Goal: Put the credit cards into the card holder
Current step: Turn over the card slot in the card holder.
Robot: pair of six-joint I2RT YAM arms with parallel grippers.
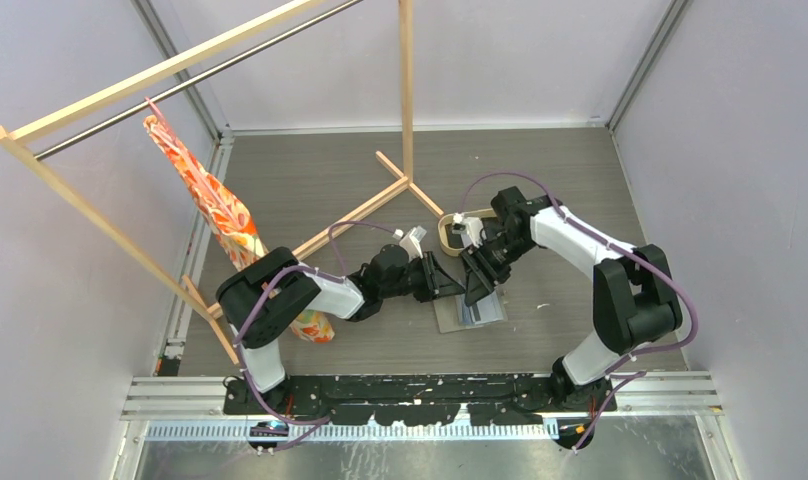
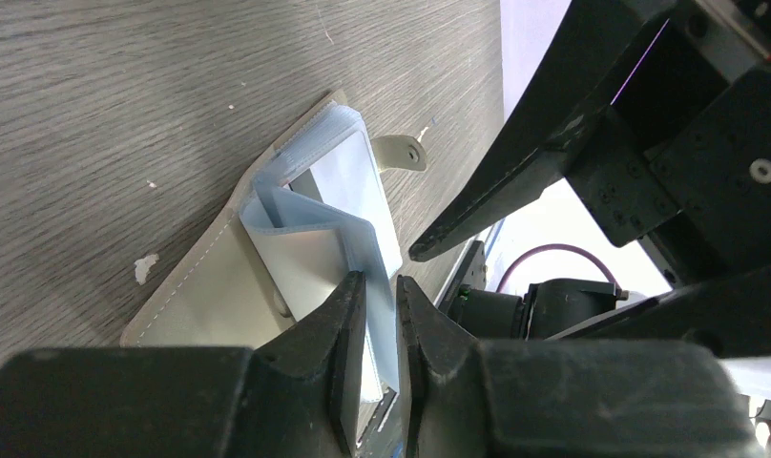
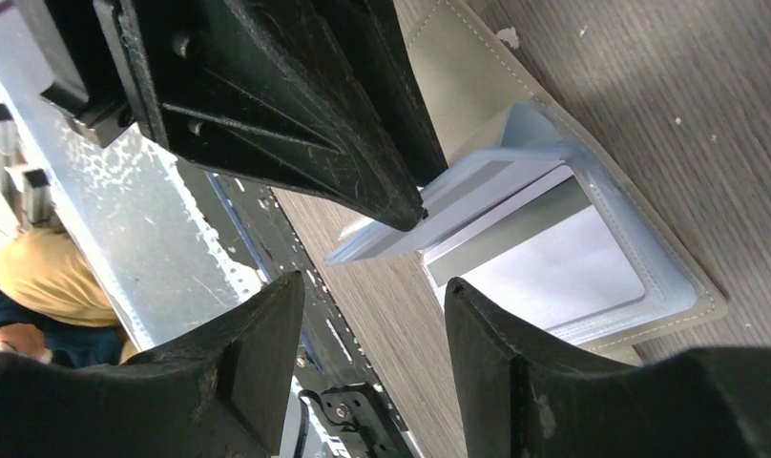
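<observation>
Right gripper (image 1: 472, 292) covers part of the wallet (image 1: 477, 315) from above — contents too small to tell; left fingers (image 2: 348, 324) hide its far end.

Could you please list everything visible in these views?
card holder: one, grey-taupe, open on the table in front of the arms
credit card: at least one, whitish, inside its clear sleeve
tray: one, light-wood rim, beyond the holder
rack: one, pale wood with metal bar, back left
cloth: one, orange patterned, hanging on the rack
table: one, grey wood-grain
left gripper: one, black, shut on the holder's sleeve
right gripper: one, black, open above the holder
</observation>
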